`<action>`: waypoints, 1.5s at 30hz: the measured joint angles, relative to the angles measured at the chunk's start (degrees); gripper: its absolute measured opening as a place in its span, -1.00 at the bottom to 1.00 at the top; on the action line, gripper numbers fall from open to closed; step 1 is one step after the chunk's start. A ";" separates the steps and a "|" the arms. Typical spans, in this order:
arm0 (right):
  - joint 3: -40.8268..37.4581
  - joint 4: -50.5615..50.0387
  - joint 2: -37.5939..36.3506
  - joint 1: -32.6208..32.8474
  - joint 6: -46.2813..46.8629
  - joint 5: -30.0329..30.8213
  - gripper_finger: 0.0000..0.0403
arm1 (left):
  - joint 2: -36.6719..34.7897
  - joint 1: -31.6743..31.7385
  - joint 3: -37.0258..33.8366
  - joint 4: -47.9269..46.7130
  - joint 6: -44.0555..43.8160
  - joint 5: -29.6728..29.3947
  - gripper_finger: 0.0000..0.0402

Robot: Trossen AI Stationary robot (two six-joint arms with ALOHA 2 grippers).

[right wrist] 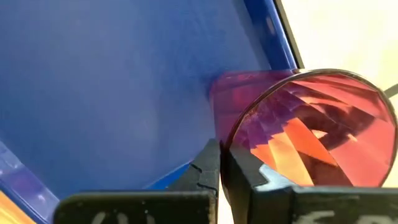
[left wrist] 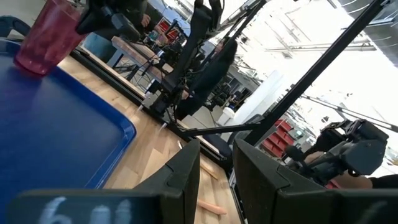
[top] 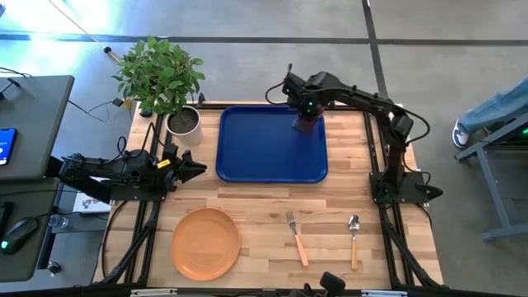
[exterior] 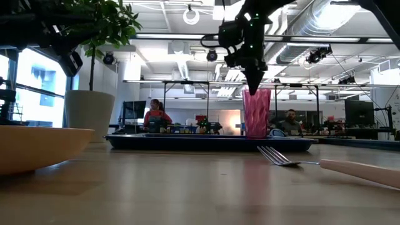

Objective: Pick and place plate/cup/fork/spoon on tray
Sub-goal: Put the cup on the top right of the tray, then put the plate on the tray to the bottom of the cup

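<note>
We had the cup (top: 308, 124) standing in the tray's (top: 247, 165) far right corner, right gripper (top: 307, 114) pinching its rim. Next we'd release, then fetch the plate (top: 205, 242).

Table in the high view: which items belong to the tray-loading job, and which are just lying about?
Job items: tray; cup, upright on the tray with the right end effector pinching its rim; plate, fork and spoon, all on the table.

Lying about: potted plant at the table's far left corner.
</note>
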 joint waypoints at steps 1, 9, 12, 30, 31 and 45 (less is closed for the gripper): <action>0.00 0.27 0.16 0.00 0.83 -0.03 -1.00 | 0.00 0.01 0.00 -0.02 0.01 0.00 -0.56; 0.00 1.20 0.61 0.00 3.00 -0.94 -1.00 | 0.00 0.01 0.00 0.02 0.03 0.02 -0.56; 0.00 1.00 0.59 0.00 4.04 -1.06 -1.00 | 0.00 0.00 0.00 0.02 0.06 0.02 -0.56; 0.00 1.22 0.57 0.00 4.69 -2.08 -0.62 | 0.00 0.00 0.00 0.00 0.11 0.06 -0.56; 0.00 1.26 0.57 0.00 5.28 -2.08 -0.60 | 0.00 0.01 0.00 0.00 0.11 0.05 -0.56; 4.50 -0.49 0.07 0.00 8.18 -1.00 -0.53 | 0.00 0.00 0.00 -0.13 0.12 0.07 -0.56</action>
